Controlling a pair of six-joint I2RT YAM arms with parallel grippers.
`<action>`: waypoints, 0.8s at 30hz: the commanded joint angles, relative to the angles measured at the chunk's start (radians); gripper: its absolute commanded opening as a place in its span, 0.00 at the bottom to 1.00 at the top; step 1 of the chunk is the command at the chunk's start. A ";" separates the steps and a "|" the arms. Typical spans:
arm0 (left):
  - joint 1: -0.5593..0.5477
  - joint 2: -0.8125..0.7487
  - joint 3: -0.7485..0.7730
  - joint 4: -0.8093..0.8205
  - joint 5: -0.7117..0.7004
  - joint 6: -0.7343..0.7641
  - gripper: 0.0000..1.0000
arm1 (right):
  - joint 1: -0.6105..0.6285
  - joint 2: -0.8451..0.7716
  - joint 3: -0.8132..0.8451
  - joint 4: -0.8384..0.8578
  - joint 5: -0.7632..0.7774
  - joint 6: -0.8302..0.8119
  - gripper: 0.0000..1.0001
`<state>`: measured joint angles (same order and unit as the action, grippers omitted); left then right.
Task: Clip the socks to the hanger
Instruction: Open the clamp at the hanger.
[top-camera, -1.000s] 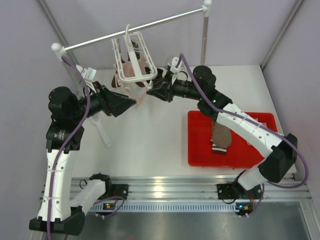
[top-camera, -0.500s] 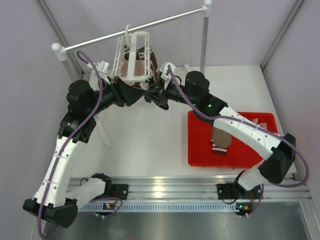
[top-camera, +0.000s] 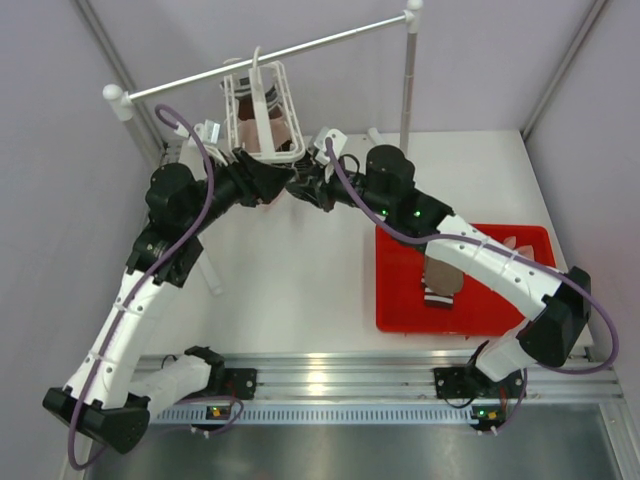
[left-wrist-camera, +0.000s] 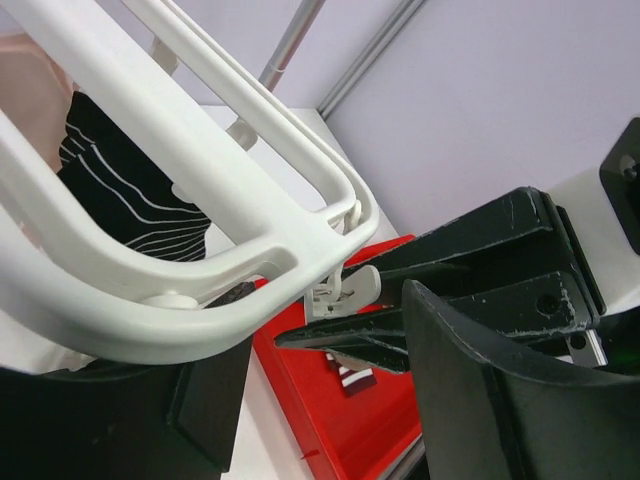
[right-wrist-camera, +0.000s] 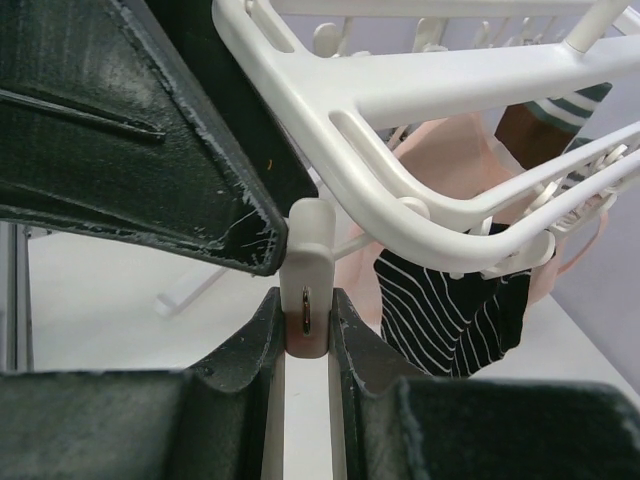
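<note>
The hanger (top-camera: 262, 112) is hooked on the white rail (top-camera: 300, 47), dangling just above and slightly past both end effectors, which meet under its near edge. Socks on it: a dark cuff with white stripes (right-wrist-camera: 450, 305) and a pale pink sock (right-wrist-camera: 455, 160) hang inside the frame, just behind the right end effector (right-wrist-camera: 305, 305). That one is pinched narrow on a small white clip (right-wrist-camera: 310, 228) hanging off the frame's lower edge, one pad on each side, with the clip upright. The left end effector (top-camera: 268, 180) sits just beside it, coming in from the opposite side. Its jaws are spread wide and the hanger's rounded corner runs across the gap; can't tell if it actually touches the plastic. It's really tight in there: in the right wrist view, one left finger's edge is right next to the top of the clip, barely any gap. Away from that knot there's plenty of room, with bare white surface (top-camera: 300, 270) below and nearer than both end effectors. Back along the right arm, behind its end effector, a red tray (top-camera: 500, 305) holds a taupe-brown sock (top-camera: 440, 272) with a striped cuff, lying flat and well apart from the hanger.
</note>
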<state>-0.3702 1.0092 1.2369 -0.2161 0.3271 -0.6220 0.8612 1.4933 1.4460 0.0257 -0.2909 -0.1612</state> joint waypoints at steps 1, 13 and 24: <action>-0.010 0.011 0.004 0.098 -0.040 0.016 0.64 | 0.027 -0.030 0.020 -0.004 -0.004 -0.017 0.00; -0.068 0.035 0.016 0.103 -0.054 0.068 0.61 | 0.041 -0.024 0.048 -0.023 -0.008 -0.020 0.00; -0.068 0.065 0.045 0.086 -0.088 0.062 0.21 | 0.044 -0.039 0.034 -0.050 0.024 -0.037 0.00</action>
<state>-0.4366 1.0660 1.2423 -0.1860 0.2516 -0.5652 0.8757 1.4933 1.4475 -0.0193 -0.2516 -0.1905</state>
